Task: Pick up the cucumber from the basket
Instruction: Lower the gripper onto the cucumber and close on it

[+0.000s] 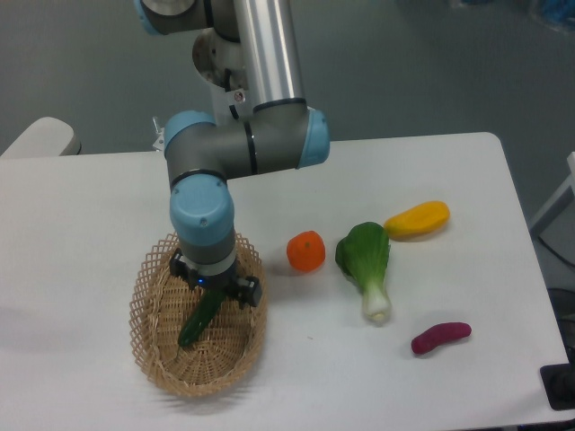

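While the hand [214, 289] hangs low over the basket [153, 350], the cucumber [199, 320] lies inside it. Its long axis runs diagonally, lower-left to upper-right, upper end hidden beneath the hand. Whether the hand grips it is unclear.

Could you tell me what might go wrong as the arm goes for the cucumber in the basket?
The gripper hangs over the upper end of the cucumber, not its middle, so a grasp there may let it tip or slip. The fingers are visible, but alignment is unclear. Descending near the basket rim could snag the wicker lattice.
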Controlling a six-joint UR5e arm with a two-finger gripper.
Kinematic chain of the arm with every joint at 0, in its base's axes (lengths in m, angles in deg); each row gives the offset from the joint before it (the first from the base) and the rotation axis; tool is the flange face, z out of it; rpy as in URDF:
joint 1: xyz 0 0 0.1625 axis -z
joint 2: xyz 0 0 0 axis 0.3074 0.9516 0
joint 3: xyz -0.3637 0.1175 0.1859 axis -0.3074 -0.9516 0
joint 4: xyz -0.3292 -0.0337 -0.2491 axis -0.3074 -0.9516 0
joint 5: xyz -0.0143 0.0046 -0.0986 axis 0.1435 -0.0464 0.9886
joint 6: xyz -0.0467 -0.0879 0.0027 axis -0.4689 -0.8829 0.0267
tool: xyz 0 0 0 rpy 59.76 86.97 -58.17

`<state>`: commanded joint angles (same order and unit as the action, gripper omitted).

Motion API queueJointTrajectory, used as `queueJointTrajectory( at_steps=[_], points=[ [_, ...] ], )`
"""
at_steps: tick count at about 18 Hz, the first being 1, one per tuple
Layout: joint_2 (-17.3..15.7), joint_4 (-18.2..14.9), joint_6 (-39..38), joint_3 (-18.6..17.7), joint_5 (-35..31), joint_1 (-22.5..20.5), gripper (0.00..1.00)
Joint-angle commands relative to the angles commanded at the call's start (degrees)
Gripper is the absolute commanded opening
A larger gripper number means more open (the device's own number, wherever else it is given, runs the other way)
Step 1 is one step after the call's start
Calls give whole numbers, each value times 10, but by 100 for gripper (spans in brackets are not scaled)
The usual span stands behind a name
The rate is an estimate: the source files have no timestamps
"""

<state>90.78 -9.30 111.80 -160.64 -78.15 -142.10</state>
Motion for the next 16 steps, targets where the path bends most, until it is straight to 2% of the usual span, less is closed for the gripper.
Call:
queueJointTrajectory(
  at_steps=[7, 12, 13, 14, 16],
  points=[
    [14, 38, 0, -18, -4, 11, 100],
    [21, 42, 0, -21, -7, 11, 99],
    [22, 42, 0, -21, -7, 11, 94],
    [22, 42, 0, -21, -7, 11, 85],
    [20, 42, 1, -21, -6, 11, 59]
  ],
)
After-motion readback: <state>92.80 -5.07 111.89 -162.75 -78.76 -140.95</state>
